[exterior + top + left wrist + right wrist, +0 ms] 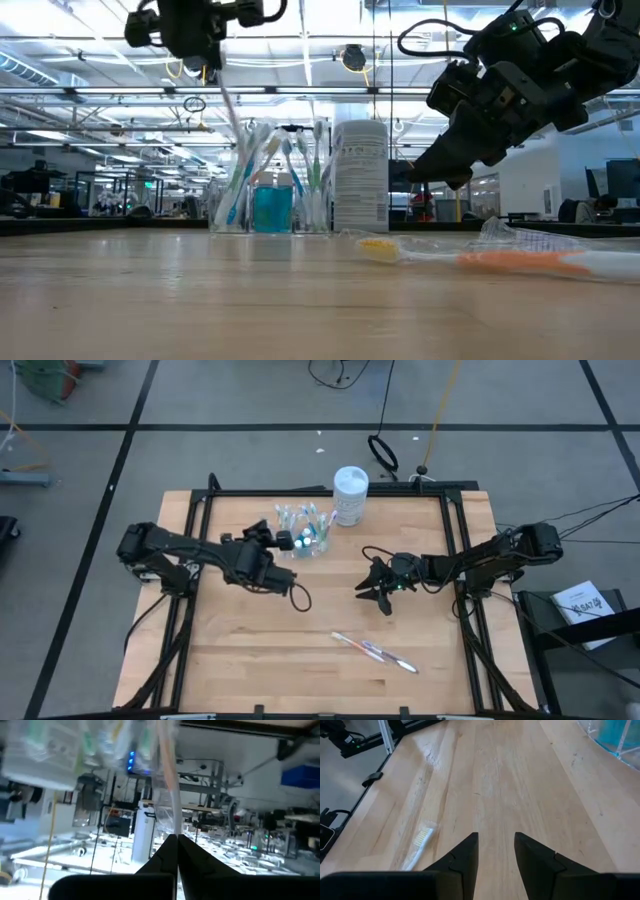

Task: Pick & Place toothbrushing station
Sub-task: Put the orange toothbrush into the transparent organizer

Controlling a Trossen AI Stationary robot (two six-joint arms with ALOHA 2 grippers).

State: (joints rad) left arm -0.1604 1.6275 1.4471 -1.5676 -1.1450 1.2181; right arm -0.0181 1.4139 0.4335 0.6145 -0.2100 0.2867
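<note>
The clear plastic cup (305,532) stands at the table's far middle, with pastel toothbrushes and a teal tube (272,205) upright in it. My left gripper (290,544) hovers just left of and above the cup, shut on a thin pale toothbrush (232,120). My right gripper (374,590) hangs open and empty above the table, right of centre. Two more toothbrushes (375,652) lie flat on the table near its front; one of them also shows in the right wrist view (421,841). My left gripper pinches the pale toothbrush's handle (172,827) between its two shut fingertips (165,851). In the low view the brush slants down from the gripper (205,62), and its lower end (246,155) reaches in among the brushes in the cup. The brush is clear of the table.
A taller white canister (350,495) stands right beside the cup, on its far right. The black frame rails (455,550) run along the table's sides. Bare wood lies between the cup and the two loose toothbrushes.
</note>
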